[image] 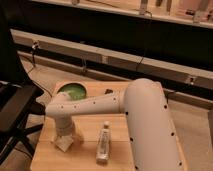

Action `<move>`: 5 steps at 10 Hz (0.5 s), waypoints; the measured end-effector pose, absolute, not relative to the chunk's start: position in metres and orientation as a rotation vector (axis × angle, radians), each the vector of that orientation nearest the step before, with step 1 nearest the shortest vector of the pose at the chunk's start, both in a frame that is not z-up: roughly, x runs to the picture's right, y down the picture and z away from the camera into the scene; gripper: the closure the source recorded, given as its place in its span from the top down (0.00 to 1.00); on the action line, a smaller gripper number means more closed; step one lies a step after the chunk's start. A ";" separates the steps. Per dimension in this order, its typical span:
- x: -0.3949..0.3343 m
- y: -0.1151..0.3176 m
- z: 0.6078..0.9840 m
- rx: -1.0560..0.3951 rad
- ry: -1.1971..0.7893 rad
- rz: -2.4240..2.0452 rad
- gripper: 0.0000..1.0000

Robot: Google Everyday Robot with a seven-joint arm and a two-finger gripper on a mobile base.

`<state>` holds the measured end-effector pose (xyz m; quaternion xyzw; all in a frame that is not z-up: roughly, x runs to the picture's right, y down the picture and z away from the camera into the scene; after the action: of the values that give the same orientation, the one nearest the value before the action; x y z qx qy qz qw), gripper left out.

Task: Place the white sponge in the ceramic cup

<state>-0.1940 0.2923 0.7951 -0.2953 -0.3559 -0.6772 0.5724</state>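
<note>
Your gripper (64, 134) stood low over the white sponge (64, 143), which lay on the surface (85, 131) directly beneath it. I could not tell the gripper's state. No cup was visible. Risk: a shallow pinch could let the soft sponge slip.

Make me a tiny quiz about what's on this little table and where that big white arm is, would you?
1. True or false: the white sponge lies at the wooden table's front-left, under the gripper.
2. Which lies right of the sponge: A) a red mug, B) the clear bottle?
3. What colour is the bowl at the table's back-left?

Key: 1 true; 2 B; 3 green.
</note>
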 end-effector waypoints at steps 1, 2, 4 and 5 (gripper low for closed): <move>-0.196 0.296 0.796 -0.689 -0.848 -1.597 0.80; -0.198 0.298 0.796 -0.683 -0.860 -1.601 0.80; -0.202 0.298 0.798 -0.671 -0.866 -1.600 0.63; -0.203 0.298 0.798 -0.669 -0.866 -1.600 0.55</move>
<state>-0.2030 0.2980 0.7976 -0.2847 -0.3682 -0.6807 0.5658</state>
